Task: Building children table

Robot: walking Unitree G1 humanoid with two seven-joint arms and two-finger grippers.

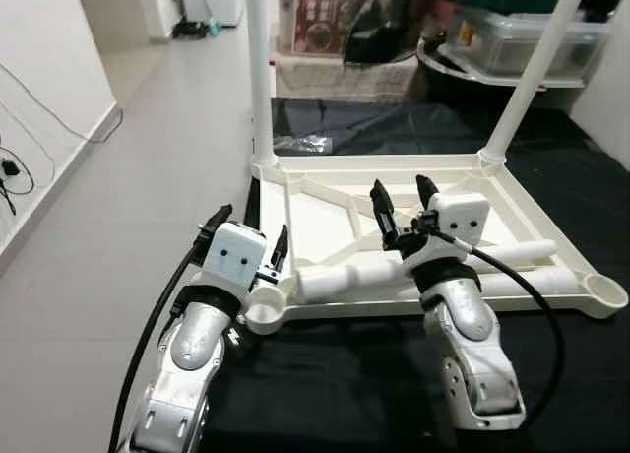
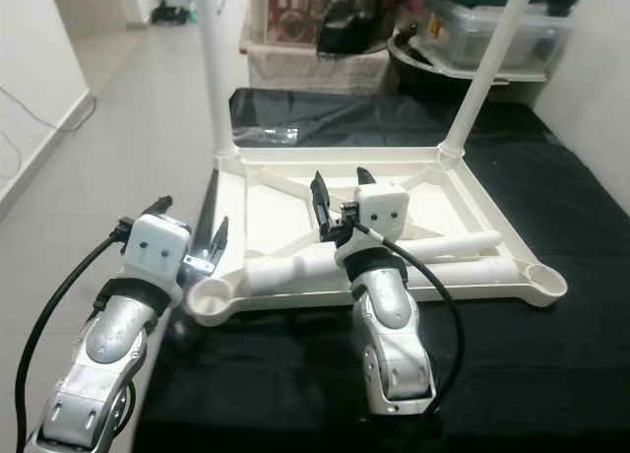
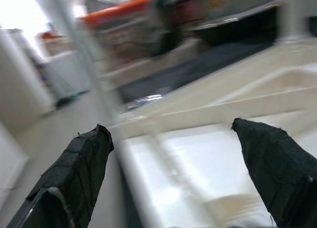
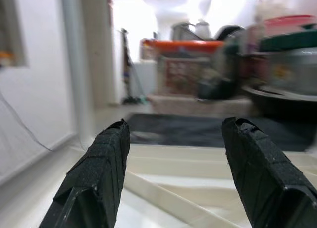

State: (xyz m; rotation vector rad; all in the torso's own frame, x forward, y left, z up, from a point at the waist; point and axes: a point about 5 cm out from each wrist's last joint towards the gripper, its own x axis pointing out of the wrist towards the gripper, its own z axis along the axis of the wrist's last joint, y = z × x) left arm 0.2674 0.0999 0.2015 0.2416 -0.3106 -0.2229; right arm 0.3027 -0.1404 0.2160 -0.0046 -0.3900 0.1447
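Note:
A white children's table top (image 1: 325,212) lies upside down on a black cloth. Two white legs stand upright in its far corners, one on the left (image 1: 259,69) and one on the right (image 1: 536,69). Two loose legs lie across its near side, the front one (image 1: 345,276) beside the empty near-left socket (image 1: 264,313). My left gripper (image 1: 248,234) is open, just left of that socket at the table's edge. My right gripper (image 1: 401,189) is open above the loose legs with nothing between its fingers. Each wrist view looks between spread fingers, left (image 3: 168,129) and right (image 4: 178,126), over the table's underside.
The black cloth (image 1: 345,394) covers the raised work surface under and before the table. A clear plastic bag (image 1: 305,143) lies behind the far-left corner. Storage boxes and a basin (image 1: 522,30) crowd the back. Bare tiled floor (image 1: 128,226) runs along the left wall, where cables hang.

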